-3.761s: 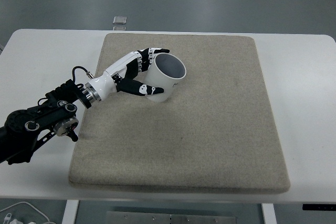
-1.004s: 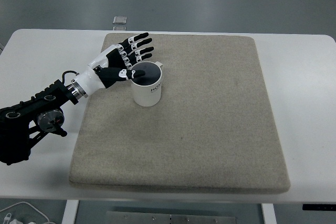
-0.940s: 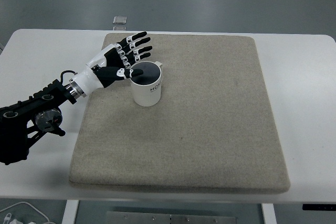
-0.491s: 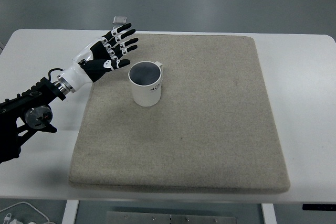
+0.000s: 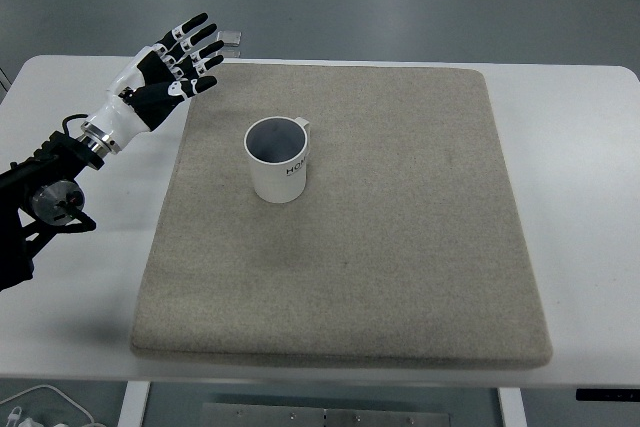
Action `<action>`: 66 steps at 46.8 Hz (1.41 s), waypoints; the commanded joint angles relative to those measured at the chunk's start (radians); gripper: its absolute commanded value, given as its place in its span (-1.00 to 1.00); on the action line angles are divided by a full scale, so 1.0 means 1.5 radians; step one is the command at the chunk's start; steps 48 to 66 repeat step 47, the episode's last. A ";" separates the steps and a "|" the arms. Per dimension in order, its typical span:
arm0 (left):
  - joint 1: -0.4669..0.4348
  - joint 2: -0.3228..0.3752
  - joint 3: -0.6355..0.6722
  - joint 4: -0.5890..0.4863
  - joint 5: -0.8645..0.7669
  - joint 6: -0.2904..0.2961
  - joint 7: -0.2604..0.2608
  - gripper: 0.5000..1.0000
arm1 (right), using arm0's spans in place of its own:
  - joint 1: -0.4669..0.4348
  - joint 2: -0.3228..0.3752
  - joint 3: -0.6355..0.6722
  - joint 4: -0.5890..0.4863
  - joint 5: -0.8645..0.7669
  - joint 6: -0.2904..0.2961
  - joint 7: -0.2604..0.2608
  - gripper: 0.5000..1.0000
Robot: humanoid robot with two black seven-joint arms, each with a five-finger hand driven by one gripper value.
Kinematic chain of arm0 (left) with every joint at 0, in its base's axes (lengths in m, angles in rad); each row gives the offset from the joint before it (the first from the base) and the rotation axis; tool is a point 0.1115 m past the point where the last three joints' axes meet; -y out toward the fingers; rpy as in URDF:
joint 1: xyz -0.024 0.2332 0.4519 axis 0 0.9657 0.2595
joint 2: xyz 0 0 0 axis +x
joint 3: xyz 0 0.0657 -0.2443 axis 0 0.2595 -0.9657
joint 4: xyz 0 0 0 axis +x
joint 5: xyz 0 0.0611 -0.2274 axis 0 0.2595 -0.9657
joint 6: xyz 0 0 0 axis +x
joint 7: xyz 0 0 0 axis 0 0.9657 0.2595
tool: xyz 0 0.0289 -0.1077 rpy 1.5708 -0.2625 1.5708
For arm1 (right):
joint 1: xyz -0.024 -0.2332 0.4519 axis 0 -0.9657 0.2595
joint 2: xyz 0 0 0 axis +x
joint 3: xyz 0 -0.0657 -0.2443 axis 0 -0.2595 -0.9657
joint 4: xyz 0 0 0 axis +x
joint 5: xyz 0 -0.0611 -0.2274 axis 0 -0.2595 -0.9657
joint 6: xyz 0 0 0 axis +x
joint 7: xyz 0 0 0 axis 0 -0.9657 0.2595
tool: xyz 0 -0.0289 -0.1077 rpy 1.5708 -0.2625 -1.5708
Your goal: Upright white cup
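Left hand clear, cup upright on the mat

The left hand [image 5: 160, 72] hovers at the far left with fingers spread, holding nothing. The white cup [image 5: 278, 159] stands upright, mouth up, on the beige mat [image 5: 400, 247] covering the white table [image 5: 590, 197], well apart.

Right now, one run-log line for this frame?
cup: white cup upright on beige mat | left hand: open, clear of cup, above mat's left edge | right arm: not in view

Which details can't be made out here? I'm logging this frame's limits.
Head view only:
- Print on the white cup: only the first letters readable, the rest curves out of view.
- Cup handle: mostly hidden behind the cup body.
- Small object at the table's far edge: too small to identify, partly behind the left hand.
- Right arm: outside the frame.
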 commanded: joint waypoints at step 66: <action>-0.027 -0.005 -0.024 0.014 -0.270 0.029 0.308 0.99 | 0.000 0.000 0.003 0.010 0.001 0.001 0.000 0.72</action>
